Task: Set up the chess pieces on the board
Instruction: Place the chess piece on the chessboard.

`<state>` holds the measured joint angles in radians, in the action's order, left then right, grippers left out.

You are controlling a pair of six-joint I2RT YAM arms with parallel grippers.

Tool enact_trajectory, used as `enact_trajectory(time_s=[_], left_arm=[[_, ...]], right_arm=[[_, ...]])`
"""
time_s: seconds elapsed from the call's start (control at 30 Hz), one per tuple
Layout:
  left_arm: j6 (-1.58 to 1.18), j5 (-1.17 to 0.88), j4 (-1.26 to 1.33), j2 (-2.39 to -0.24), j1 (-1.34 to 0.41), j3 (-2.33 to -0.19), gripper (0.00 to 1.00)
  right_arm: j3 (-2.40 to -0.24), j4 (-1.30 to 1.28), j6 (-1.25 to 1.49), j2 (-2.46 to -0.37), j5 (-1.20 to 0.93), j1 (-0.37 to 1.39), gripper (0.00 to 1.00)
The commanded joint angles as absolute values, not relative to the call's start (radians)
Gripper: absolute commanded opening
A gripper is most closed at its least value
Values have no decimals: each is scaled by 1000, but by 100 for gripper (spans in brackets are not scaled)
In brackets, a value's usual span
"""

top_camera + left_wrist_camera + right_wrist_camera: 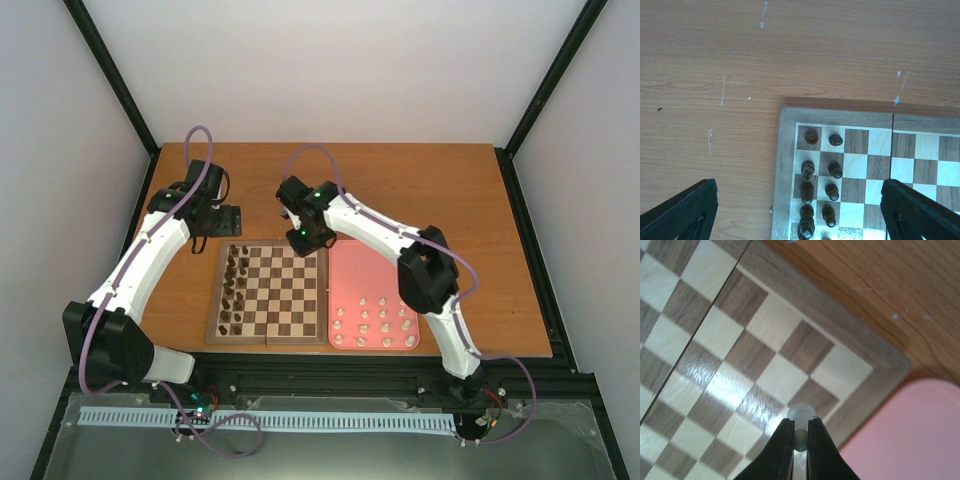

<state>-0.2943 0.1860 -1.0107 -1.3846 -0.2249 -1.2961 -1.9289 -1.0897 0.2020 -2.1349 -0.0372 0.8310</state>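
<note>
The wooden chessboard (pixel 268 294) lies near the table's front, with dark brown pieces (pixel 234 290) in its two left columns. Several cream-white chess pieces (pixel 375 322) stand on the pink tray (pixel 372 270) to its right. My right gripper (pixel 800 432) is shut on a round-headed white piece (pixel 801 415) and holds it above the board's far right corner (pixel 840 365); in the top view it is over that corner (pixel 308 238). My left gripper (pixel 800 210) is open and empty above the board's far left corner (pixel 790 120), beside the dark pieces (pixel 820 180).
The orange-brown table (pixel 400 180) stretches behind the board and tray. A black frame rail (pixel 350 380) runs along the near edge. Grey walls close the left and right sides.
</note>
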Motion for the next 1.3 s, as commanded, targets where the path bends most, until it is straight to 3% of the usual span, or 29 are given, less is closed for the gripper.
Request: enact_trajectory(time_s=[0.0,0.27,1.13,1.27], left_arm=[[-282,187,-1007,-1360,-218,-1315,100],[-283,177,-1007,-1366,-218,-1316,100],[-279,161,-997,-1382,-218,-1308,100],[-278,160,-998,-1385,-217,-1308,100]], right_arm=[[-2076,-1166,171,-2258,-39,839,3],[-2212,-1184,161,-2362,-25,838,3],[-2262,-1191,135,-2452,-108,796,3],[-2261,-1205,132,-2452,-108,796,11]])
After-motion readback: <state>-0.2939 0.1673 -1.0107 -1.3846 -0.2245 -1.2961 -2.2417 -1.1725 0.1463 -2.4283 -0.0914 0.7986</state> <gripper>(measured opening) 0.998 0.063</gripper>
